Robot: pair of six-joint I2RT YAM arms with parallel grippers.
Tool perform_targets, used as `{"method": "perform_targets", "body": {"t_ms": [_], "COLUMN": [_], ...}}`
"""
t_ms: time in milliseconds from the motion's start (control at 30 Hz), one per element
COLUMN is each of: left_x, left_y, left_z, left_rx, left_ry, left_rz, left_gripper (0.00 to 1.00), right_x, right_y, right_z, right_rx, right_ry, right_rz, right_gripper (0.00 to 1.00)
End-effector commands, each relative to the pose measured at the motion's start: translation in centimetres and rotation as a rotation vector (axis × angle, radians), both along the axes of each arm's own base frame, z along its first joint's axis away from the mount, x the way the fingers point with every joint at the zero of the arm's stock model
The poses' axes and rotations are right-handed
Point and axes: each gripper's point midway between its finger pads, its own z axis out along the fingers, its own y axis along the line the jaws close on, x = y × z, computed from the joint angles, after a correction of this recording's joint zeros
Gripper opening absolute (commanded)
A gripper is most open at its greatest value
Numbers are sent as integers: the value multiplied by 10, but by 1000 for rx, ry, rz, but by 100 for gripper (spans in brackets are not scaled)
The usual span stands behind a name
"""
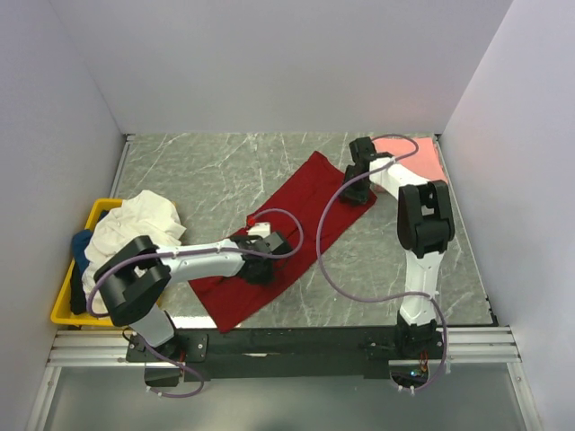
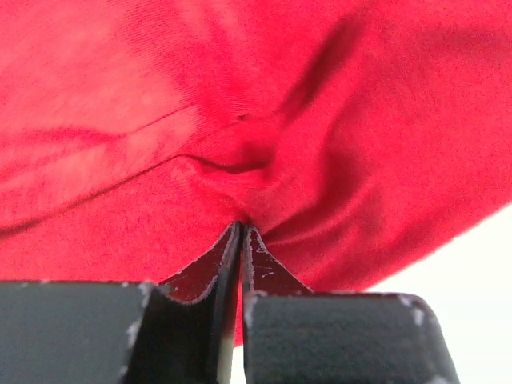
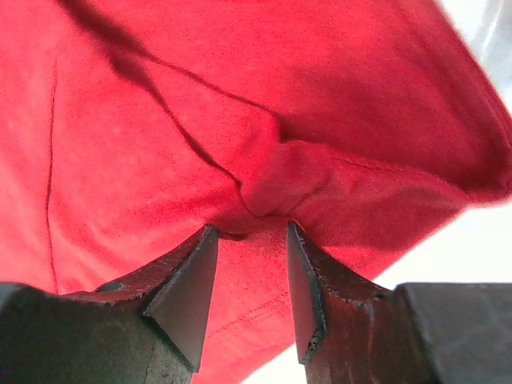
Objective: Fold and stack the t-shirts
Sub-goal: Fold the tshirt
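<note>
Left pincer (image 2: 242, 230) pinches near end of dark red cloth t-shirt (image 1: 304, 199); right pincer (image 3: 252, 228) straddles far-end pucker, grip unclear; long axis spans both.

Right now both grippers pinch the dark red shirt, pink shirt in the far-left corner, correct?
No: the pink shirt lies in the far-right corner, per the top external view. Only the left gripper pinches the dark red shirt; the right gripper straddles a fold of it, part open.
</note>
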Motion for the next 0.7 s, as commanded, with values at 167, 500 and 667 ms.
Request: {"method": "perform_targets", "body": {"t_ms": [167,500,667], "left_x": [-50,-28,43], "left_y": [-98,-157,-147], "left_z": [8,71,116], "left_rx": [-262,-475,-558], "left_ry": [188,127,-27], "left_rz": [-126,-190,-126], "left_gripper": [11,31,34], "right_x": [58,102,116], "right_y": [-8,36,59], "right_z": [3,14,40], "right_rx": [-52,84,176], "right_ry": [2,-53,-144], "right_rz": [27,140,192], "right_gripper": [47,47,50]}}
